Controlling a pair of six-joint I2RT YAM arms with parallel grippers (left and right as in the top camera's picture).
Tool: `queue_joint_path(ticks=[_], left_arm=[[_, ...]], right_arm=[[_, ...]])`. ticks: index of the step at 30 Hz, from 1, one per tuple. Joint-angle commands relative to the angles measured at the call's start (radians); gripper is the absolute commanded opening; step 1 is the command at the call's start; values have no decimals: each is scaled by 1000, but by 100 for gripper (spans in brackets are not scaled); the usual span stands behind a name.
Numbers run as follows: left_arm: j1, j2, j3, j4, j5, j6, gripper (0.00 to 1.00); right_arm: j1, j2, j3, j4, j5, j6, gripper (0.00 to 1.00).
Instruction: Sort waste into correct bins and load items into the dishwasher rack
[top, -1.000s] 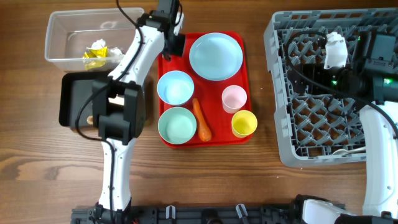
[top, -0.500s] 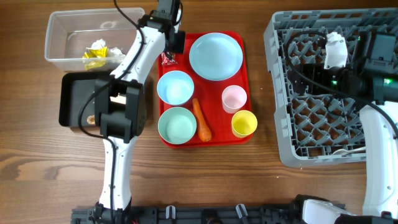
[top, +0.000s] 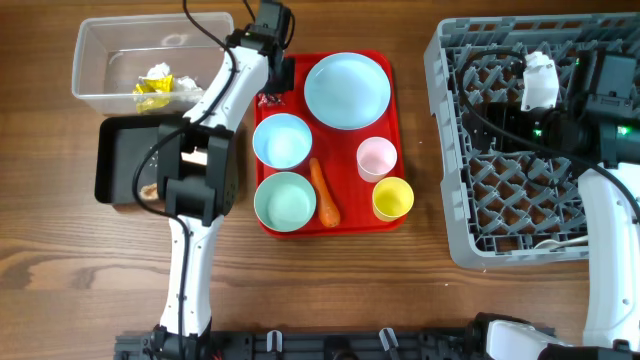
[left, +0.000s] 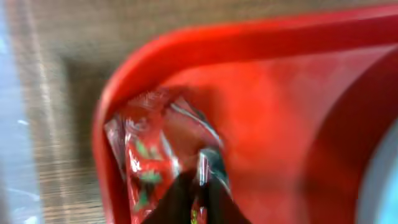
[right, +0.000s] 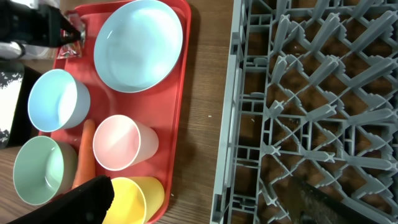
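Red wrapper (left: 152, 155), upper-left corner of tray (left: 267, 87): light, crinkly, slippery; pinch a raised fold. Left gripper (left: 189, 199) jaws at it, nearly shut, any closing motion unreadable. Right gripper (right: 202, 186) wide open, empty.

No legible text found. Printing on the red wrapper (left: 155, 168) appears green and white, too blurred to read.

A brown wooden table (top: 60, 270) fills the overhead view, its grain running from 9 to 3 o'clock, with darker streaks towards 7 o'clock. Light falls evenly, leaving only soft shadows. The left wrist view shows the wood blurred at 9 o'clock.
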Motion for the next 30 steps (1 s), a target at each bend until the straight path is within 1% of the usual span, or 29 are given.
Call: queue_joint_path(ticks=[1, 4, 7, 10, 19, 21, 25, 28, 30], left_arm=[[-7, 41, 2, -15, -7, -18, 4], [-8, 32, 3, -15, -7, -21, 4], [-11, -6, 3, -18, 29, -21, 4], [-14, -84, 3, -16, 64, -22, 4], [-18, -315, 3, -37, 59, -24, 4], [-16, -355, 3, -38, 35, -21, 4], [-7, -397, 3, -39, -60, -15, 4], [22, -400, 3, -49, -133, -12, 4], [57, -393, 3, -58, -143, 11, 4]], right_arm=[[4, 6, 0, 0, 14, 3, 91], [4, 6, 0, 0, 14, 4, 91], [4, 6, 0, 0, 14, 3, 91], [4, 6, 0, 0, 14, 3, 91], [4, 6, 0, -3, 14, 4, 91], [4, 6, 0, -3, 14, 4, 91], [4, 6, 0, -3, 14, 4, 91], [4, 6, 0, -3, 14, 4, 91], [4, 6, 0, -2, 14, 4, 91]])
